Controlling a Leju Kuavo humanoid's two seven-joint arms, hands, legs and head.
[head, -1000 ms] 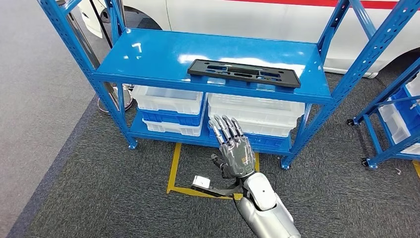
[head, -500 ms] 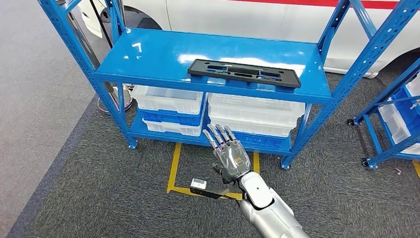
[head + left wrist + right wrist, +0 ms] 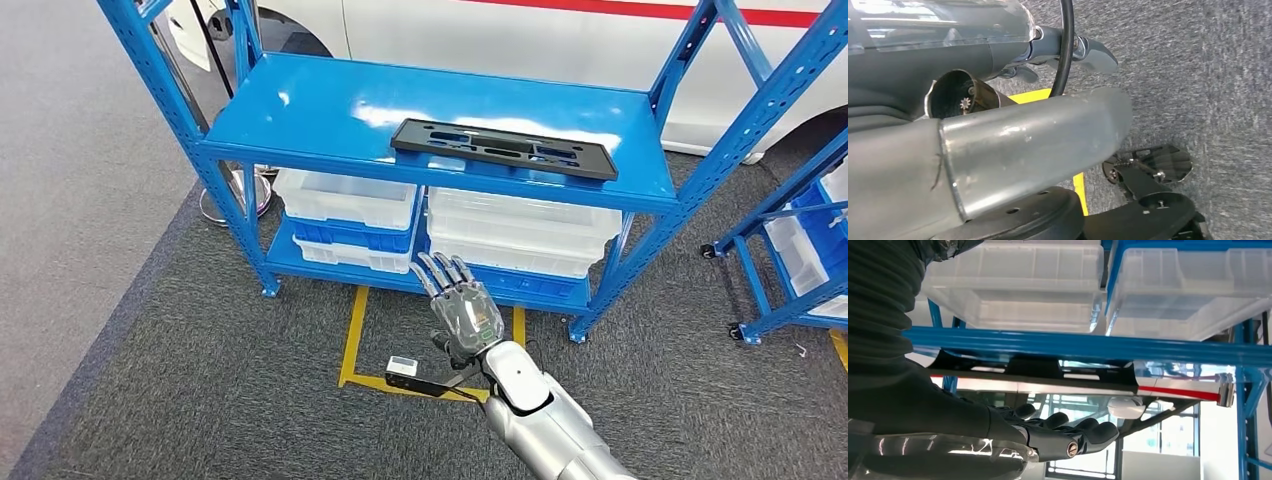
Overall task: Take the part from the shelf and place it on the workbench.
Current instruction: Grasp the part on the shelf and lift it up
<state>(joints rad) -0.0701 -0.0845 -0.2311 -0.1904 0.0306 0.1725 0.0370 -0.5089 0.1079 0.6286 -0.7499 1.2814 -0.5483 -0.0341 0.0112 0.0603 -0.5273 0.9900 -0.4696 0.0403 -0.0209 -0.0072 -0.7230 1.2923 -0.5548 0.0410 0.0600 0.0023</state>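
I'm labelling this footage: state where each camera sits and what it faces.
Head view: high on the body, looking down at the blue shelf with the black part; right robot hand open below it.
Left wrist view: on the hanging left arm, facing carpet and the robot's own body.
Right wrist view: behind the right robot hand, facing shelf and part.
Head and right wrist views share the part.

The right hand [image 3: 462,312] has dropped lower and drawn back from the shelf [image 3: 320,110], its open fingers [image 3: 440,272] now ending in front of the lower-tier bins. The head camera has shifted slightly, displacing the whole scene.
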